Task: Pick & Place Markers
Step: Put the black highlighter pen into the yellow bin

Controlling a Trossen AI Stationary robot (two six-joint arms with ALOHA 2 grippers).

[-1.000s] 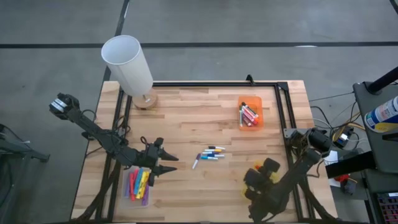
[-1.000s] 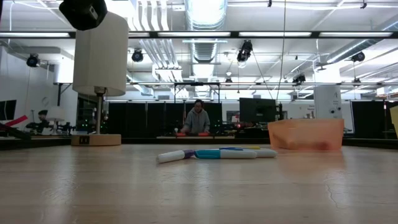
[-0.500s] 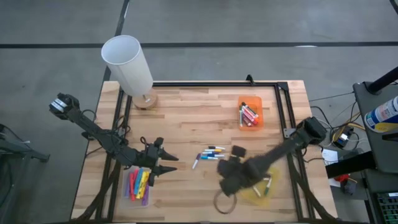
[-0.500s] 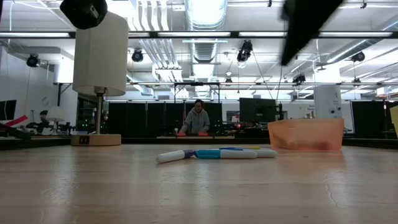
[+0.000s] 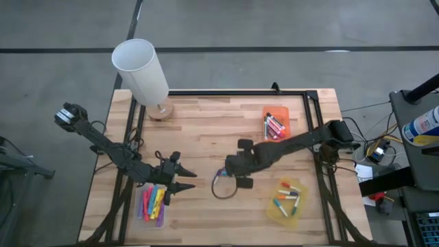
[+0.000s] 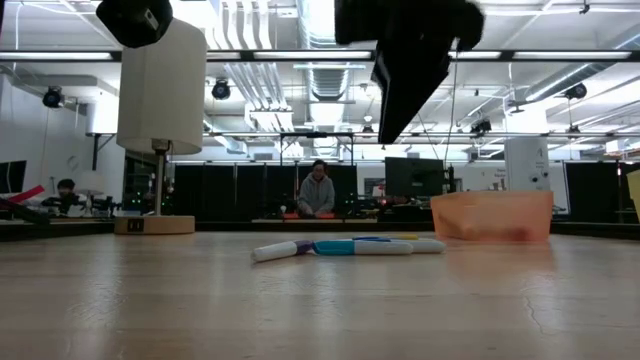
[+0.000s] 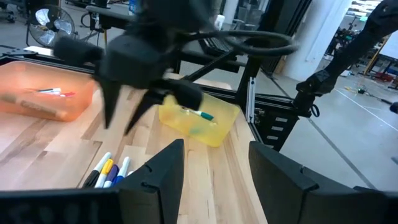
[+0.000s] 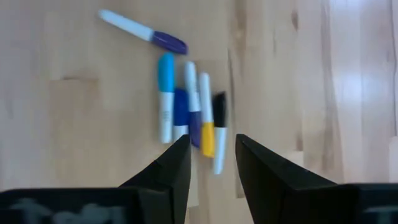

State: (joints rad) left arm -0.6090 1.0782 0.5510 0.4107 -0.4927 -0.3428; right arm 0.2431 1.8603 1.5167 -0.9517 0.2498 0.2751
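Observation:
Several loose markers [image 8: 189, 115] lie side by side on the wood in the middle of the table, blue, purple, yellow and black capped, with a purple-capped one [image 8: 143, 32] a little apart. In the low view the same markers [image 6: 345, 246] lie flat. My right gripper [image 8: 211, 163] hangs open above them, fingers pointing down, also seen as my right gripper [image 6: 408, 60] well clear of the table. In the high view my right gripper [image 5: 232, 167] hides most of them. My left gripper [image 5: 180, 182] waits open beside a clear bin of markers [image 5: 152, 204].
An orange bin [image 5: 276, 125] with markers sits toward the far right, and a yellow bin [image 5: 287, 201] with markers near the right front. A white-shaded lamp [image 5: 143, 72] stands at the far left corner. A black frame [image 5: 312, 103] edges the table. A person sits beyond the table [image 6: 317, 192].
My right arm has swung from over the yellow bin at the near right toward the table's left and far side, ending above the loose markers in the middle. The yellow bin and its markers now show uncovered.

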